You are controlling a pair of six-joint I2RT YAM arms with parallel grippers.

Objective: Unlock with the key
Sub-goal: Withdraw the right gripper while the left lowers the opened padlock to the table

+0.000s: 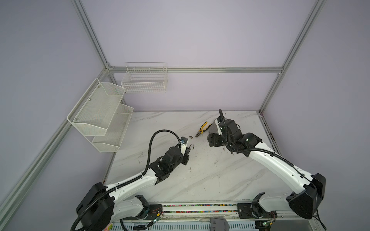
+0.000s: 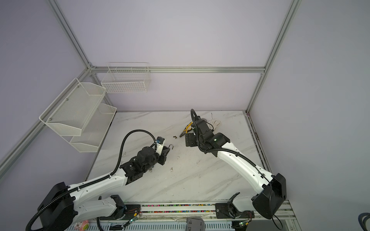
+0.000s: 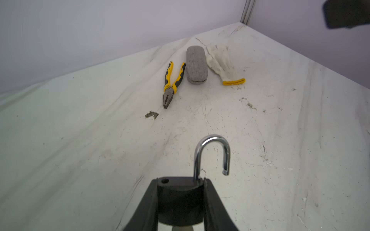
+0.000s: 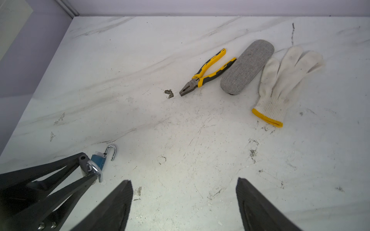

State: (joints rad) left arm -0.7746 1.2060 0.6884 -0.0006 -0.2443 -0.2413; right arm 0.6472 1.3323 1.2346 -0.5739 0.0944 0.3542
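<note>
My left gripper [image 3: 180,181] is clenched on the padlock [image 3: 180,202], left of centre over the marble table [image 3: 80,140]. The lock's silver shackle [image 3: 212,152] is swung free of the body. A metal ring [image 4: 95,170] hangs at the lock's base, but I cannot make out the key itself. My right gripper [image 4: 184,181] is released and holds nothing. It hovers near the pliers [image 4: 208,72], grey case [image 4: 247,66] and glove [image 4: 284,80], which lie far right.

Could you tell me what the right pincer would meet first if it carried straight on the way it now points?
Probably the bare tabletop: the open right pincer aims down at it, short of the pliers, though depth is unclear.
</note>
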